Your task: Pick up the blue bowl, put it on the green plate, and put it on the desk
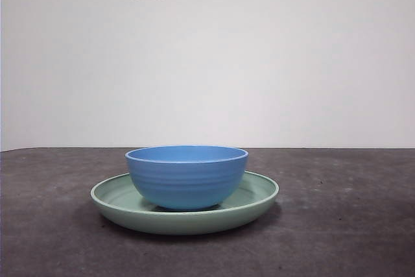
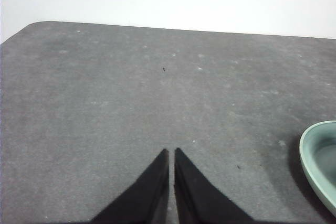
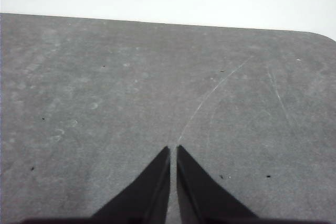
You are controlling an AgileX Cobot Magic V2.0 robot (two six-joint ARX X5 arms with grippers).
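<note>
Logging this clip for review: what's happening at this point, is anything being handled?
Nothing is being handled right now. The blue bowl sits upright in the green plate, which rests on the desk. Neither arm shows in the front view. The left gripper and the right gripper each hover over bare desk with jaws shut and empty; only the plate's rim shows at the edge of the left wrist view.

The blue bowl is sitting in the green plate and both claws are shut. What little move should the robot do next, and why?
Probably open the left gripper and reach toward the round glossy blue bowl. The bowl sits in the wide pale-green plate, not on the dark grey desk. The plate's rim shows in the left wrist view only; both grippers are shut on nothing, the right gripper over bare desk.
</note>
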